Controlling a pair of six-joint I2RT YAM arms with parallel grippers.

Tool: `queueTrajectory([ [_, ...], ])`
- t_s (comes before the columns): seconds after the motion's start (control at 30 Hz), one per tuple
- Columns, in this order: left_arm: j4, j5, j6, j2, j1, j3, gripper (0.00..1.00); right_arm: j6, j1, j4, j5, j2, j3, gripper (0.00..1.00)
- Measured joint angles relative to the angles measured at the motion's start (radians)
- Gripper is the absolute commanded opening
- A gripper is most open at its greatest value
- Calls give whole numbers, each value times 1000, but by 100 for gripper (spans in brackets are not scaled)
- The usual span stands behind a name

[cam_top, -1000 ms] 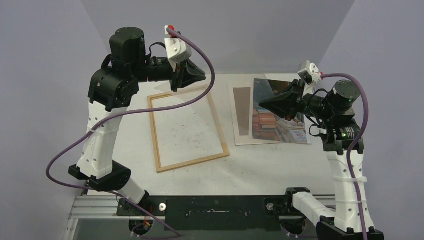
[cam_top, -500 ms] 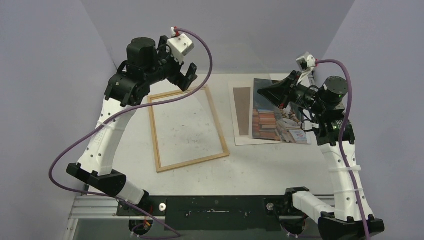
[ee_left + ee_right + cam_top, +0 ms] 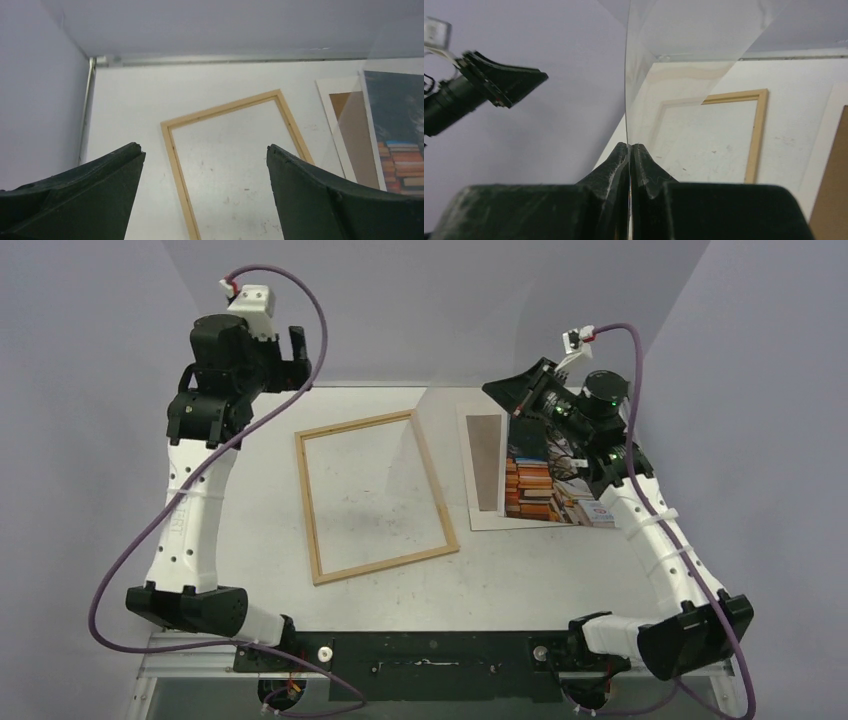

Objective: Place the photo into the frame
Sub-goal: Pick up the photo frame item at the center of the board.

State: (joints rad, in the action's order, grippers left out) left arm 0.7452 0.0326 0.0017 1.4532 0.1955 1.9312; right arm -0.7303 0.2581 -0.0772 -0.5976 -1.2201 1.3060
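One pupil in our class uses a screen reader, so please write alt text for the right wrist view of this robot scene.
The right gripper is shut on the near edge of a clear sheet that rises up the middle of the picture. Through and beside it, the light-wood frame lies empty on the white table.

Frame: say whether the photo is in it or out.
Out. Bare table shows through the frame; the photo lies flat to its right.
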Motion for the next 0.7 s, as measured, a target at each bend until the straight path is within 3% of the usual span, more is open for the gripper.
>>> queueTrajectory([
  [0.17, 39, -24, -227, 8, -230, -227, 81, -134, 134, 7, 148, -115, 31, 0],
  [0.37, 55, -118, -365, 31, -451, -509, 71, -203, 270, -25, 160, -284, 184, 0],
  [0.7, -85, -249, -484, 213, -517, -609, 60, -235, 329, -28, 79, -532, 245, 0],
])
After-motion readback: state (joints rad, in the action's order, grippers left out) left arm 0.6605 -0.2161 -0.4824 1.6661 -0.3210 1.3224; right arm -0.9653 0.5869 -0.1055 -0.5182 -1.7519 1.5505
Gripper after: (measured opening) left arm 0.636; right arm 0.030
